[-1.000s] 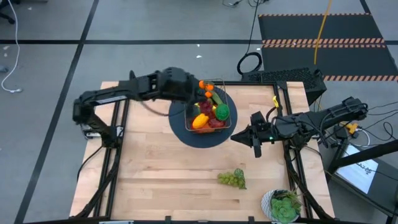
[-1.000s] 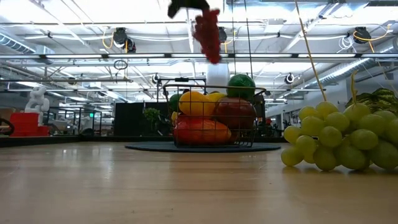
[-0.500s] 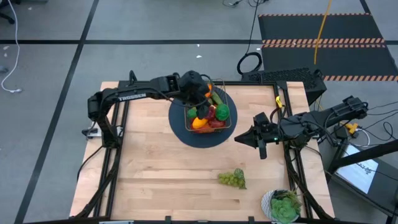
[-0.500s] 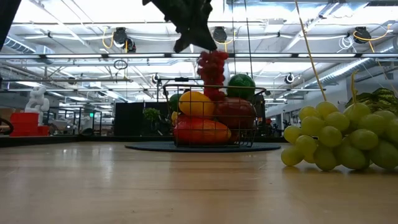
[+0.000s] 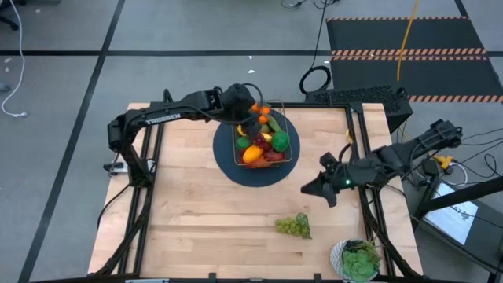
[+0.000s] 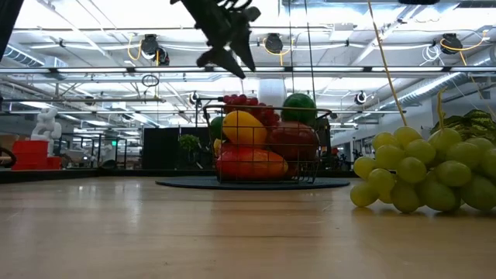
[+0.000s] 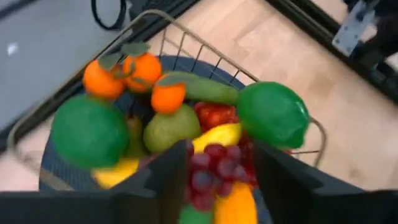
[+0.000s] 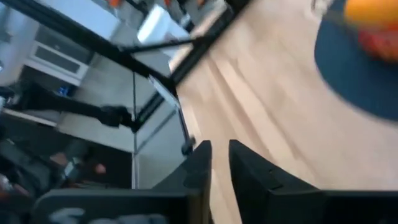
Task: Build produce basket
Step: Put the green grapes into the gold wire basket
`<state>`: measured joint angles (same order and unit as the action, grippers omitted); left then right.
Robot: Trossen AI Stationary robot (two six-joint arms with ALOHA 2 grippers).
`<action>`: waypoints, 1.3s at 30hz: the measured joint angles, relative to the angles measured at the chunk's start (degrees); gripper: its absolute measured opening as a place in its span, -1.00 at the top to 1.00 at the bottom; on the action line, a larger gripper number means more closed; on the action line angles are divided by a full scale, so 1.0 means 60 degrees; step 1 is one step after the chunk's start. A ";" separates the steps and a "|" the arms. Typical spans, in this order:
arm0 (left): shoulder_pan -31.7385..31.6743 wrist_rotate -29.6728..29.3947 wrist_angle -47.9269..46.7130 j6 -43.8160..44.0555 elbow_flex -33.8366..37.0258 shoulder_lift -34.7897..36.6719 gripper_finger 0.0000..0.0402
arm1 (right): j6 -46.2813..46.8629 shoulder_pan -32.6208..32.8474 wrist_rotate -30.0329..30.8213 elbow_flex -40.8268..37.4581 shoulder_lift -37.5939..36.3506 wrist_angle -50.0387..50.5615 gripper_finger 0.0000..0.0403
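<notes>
Purple grapes (image 7: pixel 210 169) now released into basket (image 7: pixel 186 46), left fingers (image 7: pixel 163 177) parted

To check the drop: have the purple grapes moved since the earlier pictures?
Yes. The purple grapes went down from above the basket and now lie inside it.

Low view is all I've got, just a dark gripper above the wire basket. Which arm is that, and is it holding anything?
Observer: It's the left gripper, over the basket. Its fingers stand apart with nothing between them; purple grapes lie in the basket right below.
Operator: Where's the other arm?
Observer: The right gripper hangs over bare table, off to the basket's right.
Operator: Anything left outside the basket?
Observer: Only the green grapes, lying on the table near the potted plant.
</notes>
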<state>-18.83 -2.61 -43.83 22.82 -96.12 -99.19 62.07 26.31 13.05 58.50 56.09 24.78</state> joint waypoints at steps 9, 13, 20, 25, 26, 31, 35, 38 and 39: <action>0.0276 0.0619 -0.1373 0.1661 -0.0004 0.1689 -0.19 | 0.0810 0.0786 -0.0494 0.0000 0.1396 0.0334 0.36; 0.0804 0.0616 -0.1967 0.1790 -0.0015 0.2428 -0.11 | 0.0944 0.0915 -0.1200 0.0000 0.2110 0.0566 0.17; 0.2137 0.0204 -0.2456 0.2267 -0.0024 0.3032 0.09 | 0.3080 0.0976 -0.1921 0.0004 0.3123 0.2122 -0.03; 0.3133 -0.0116 -0.2690 0.2508 -0.0004 0.3066 0.19 | 0.2349 0.0969 -0.2160 0.0004 0.3688 0.2386 -0.08; 0.3294 -0.0198 -0.2691 0.2550 -0.0004 0.3043 0.21 | 0.2023 0.0976 -0.2094 0.0004 0.3806 0.2371 -0.09; 0.3885 -0.0591 -0.2690 0.2723 0.0000 0.3026 0.24 | 0.0453 0.1009 -0.1897 0.0004 0.4308 0.2230 -0.08; 0.4092 -0.0701 -0.2696 0.2793 0.0000 0.3011 0.24 | -0.0552 0.1009 -0.1937 0.0004 0.4690 0.2108 -0.03; 0.4209 -0.0841 -0.2721 0.2862 0.0000 0.3022 0.24 | -0.1250 0.1009 -0.1938 0.0004 0.4958 0.1923 0.01; 0.4234 -0.0860 -0.2737 0.2906 0.0000 0.3022 0.24 | -0.1502 0.1009 -0.1937 0.0004 0.5046 0.1861 0.02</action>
<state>6.57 -7.77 -60.25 40.26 -96.12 -81.06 53.06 32.36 1.43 58.52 86.36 35.94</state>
